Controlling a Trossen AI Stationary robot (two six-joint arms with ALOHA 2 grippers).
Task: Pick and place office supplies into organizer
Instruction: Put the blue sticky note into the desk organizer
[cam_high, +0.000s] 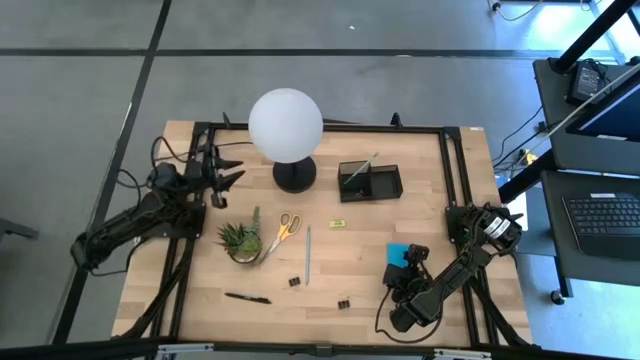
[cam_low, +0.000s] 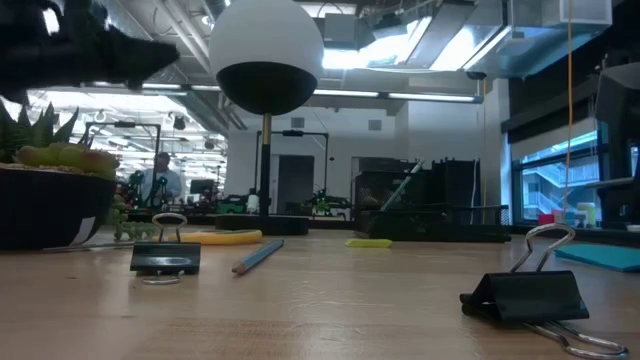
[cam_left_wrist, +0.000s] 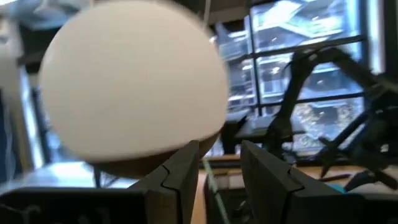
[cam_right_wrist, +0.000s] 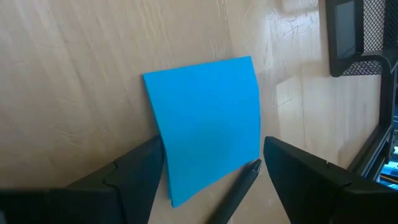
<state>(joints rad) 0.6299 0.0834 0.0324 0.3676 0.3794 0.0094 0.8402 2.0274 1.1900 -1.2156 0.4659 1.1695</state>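
The blue sticky-note pad (cam_right_wrist: 205, 124) is lying flat on the wooden tabletop (cam_high: 350, 290), below and to the right of the black organizer (cam_high: 370, 181). The right end effector (cam_right_wrist: 211, 168) is hanging just over the pad, its two fingers (cam_right_wrist: 134, 171) spread wide to either side of the pad's near edge and gripping nothing. A dark pen (cam_right_wrist: 236, 190) is showing between those fingers, its tip at the pad's edge.

The organizer is sitting near the tabletop's far edge, with a pale green pencil (cam_high: 358, 170) leaning in its left compartment. Just left of the organizer, the white globe lamp (cam_high: 285, 125) is standing on its round black base. Below the organizer, a small yellow piece (cam_high: 338, 223) is lying alone. Farther below and to the left are the yellow-handled scissors (cam_high: 281, 233), a blue-grey pencil (cam_high: 308, 254), two black binder clips (cam_high: 295, 282) (cam_high: 344, 301), and a black pen (cam_high: 247, 297). A small green potted plant (cam_high: 241, 240) is sitting beside the scissors.

The left end effector (cam_high: 228, 168) is moving well left of the organizer, beyond the lamp, its fingers (cam_left_wrist: 180, 177) parted and holding nothing.
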